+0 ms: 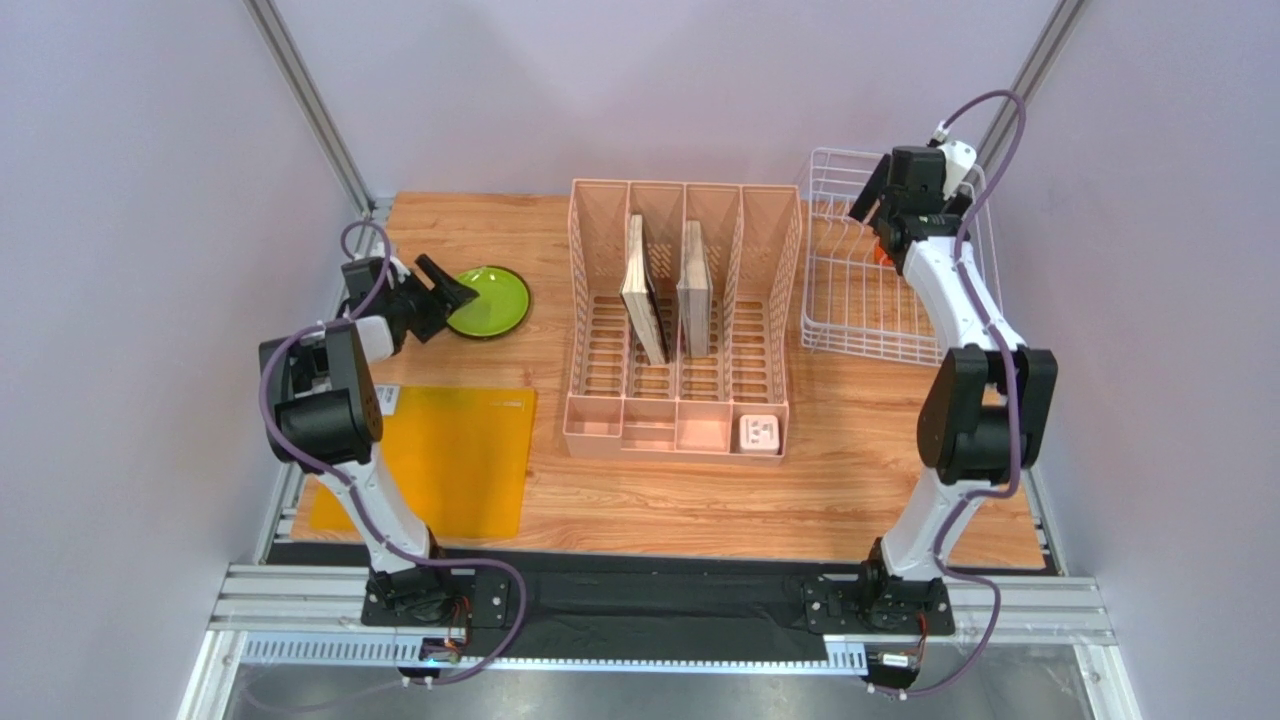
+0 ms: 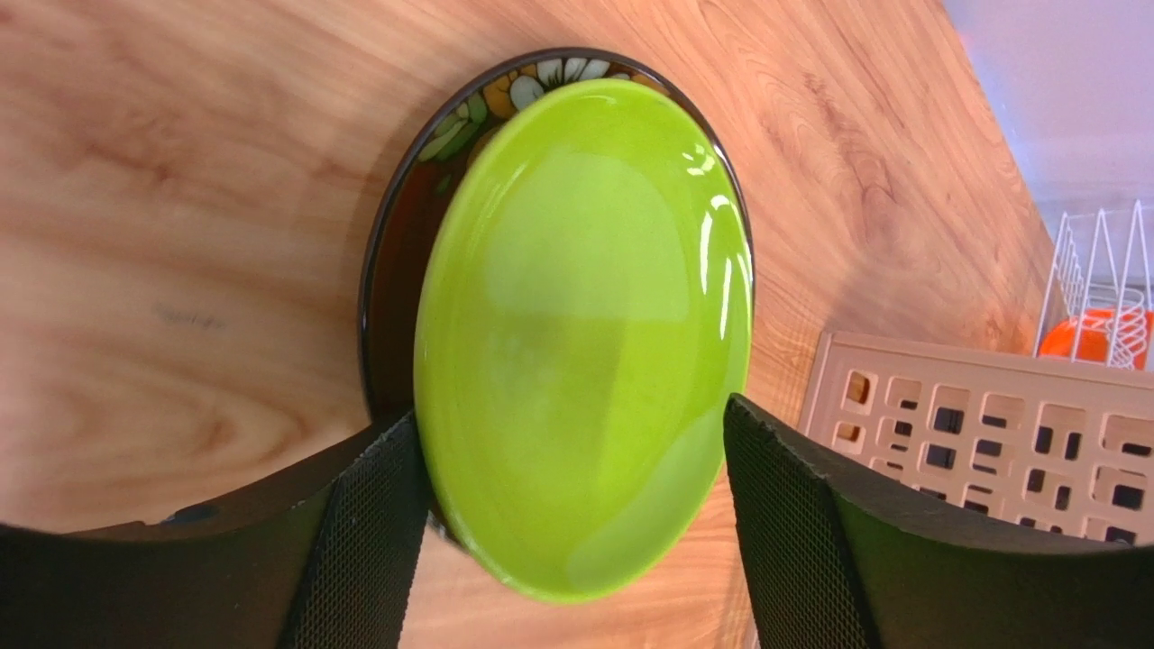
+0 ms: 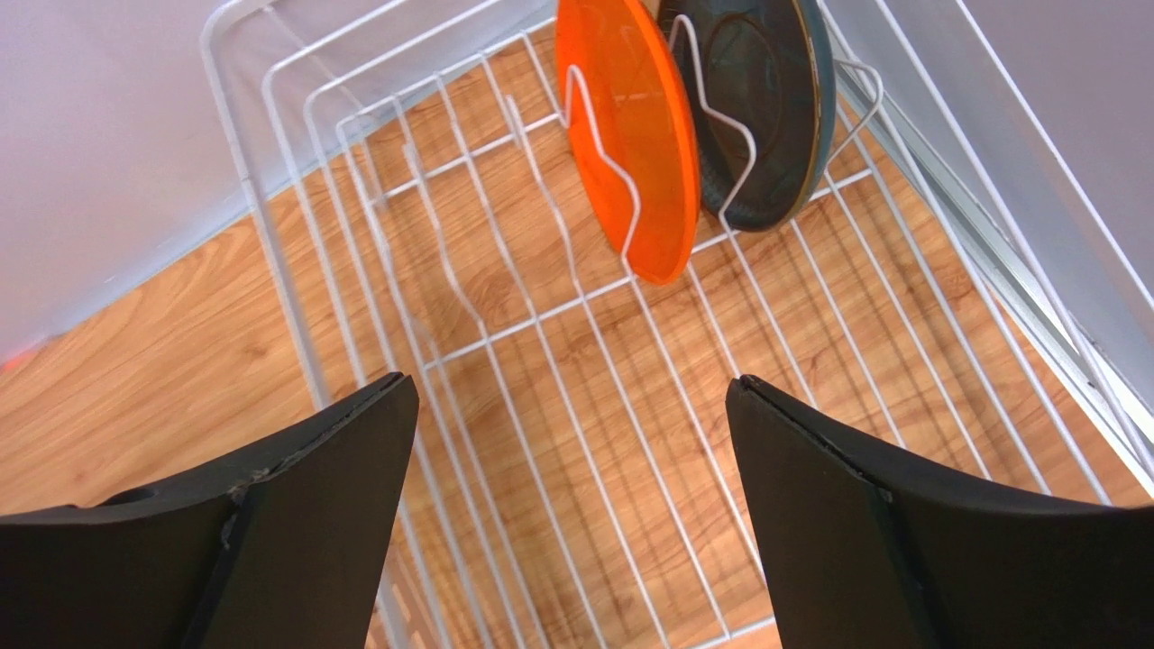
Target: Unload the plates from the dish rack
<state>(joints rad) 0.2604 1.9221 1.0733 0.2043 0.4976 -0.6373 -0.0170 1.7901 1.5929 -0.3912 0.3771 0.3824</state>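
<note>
At the far left of the worktop (image 1: 842,450), the lime green plate (image 2: 583,325) lies face up on the dark red floral plate (image 2: 474,115), whose patterned rim shows past its far edge. Stacking them keeps the unloaded plates in one compact pile, well apart from the dish rack (image 1: 854,308) on the far right. The left tool (image 2: 569,446) sits low at the green plate's near rim with its fingers spread to either side. It appears to grip nothing, since the plate's weight rests on the plate beneath. The wide spread would let the tool pull clear without dragging the stack. Over the rack, the right tool (image 3: 569,392) hangs with its fingers wide apart and empty, pointing down at the wire floor. The orange plate (image 3: 630,122) and the dark grey-teal plate (image 3: 765,95) stand on edge at the rack's far end, each propped by an upright tine. That leaves their top rims open to a pinch from above. The orange one stands nearer the tool and is likely the next pick. Judging by this layout, the task is about half done, with each arm working the side it can reach.
</note>
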